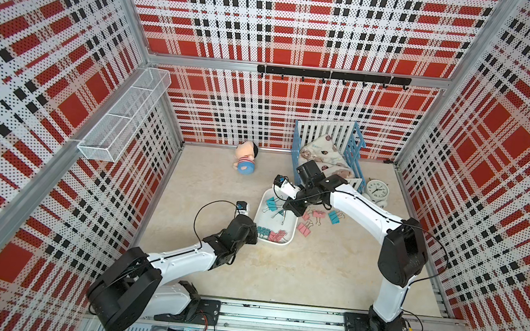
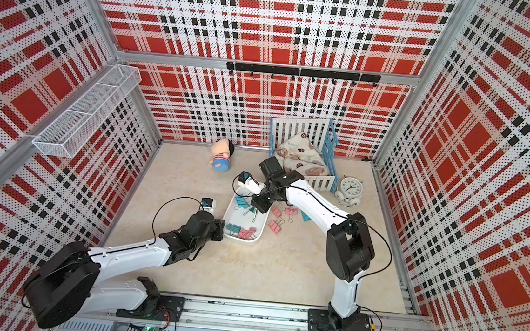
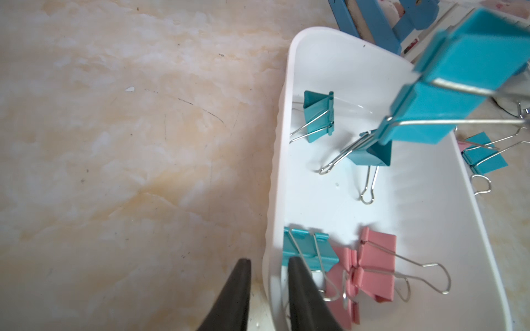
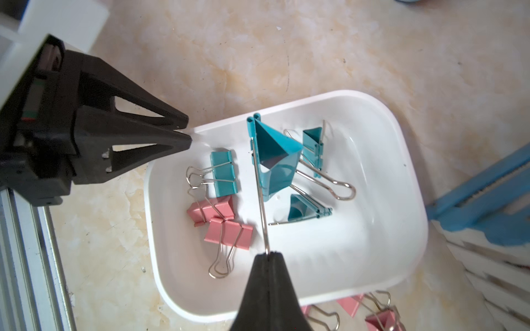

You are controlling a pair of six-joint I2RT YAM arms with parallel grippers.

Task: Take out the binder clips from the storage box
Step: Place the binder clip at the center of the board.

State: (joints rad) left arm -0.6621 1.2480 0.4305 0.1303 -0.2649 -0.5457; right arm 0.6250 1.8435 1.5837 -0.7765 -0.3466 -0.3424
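The storage box (image 1: 293,230) (image 2: 262,229) is a shallow white tub in the middle of the table. My left gripper (image 3: 269,259) (image 4: 187,131) is shut on its left wall, with one finger inside and one outside. My right gripper (image 4: 268,253) (image 1: 286,208) is shut on the wire handle of a teal binder clip (image 4: 275,160) (image 3: 459,86), which hangs above the box. Other teal clips (image 3: 318,117) and pink clips (image 3: 375,258) lie inside the box. Several pink and teal clips (image 1: 318,214) lie on the table to the right of the box.
A white-and-blue toy crib (image 1: 328,152) with a blanket stands behind the box, and an alarm clock (image 1: 375,192) is to its right. A doll (image 1: 246,161) lies at the back. A wire-mesh basket (image 1: 122,119) hangs on the left wall.
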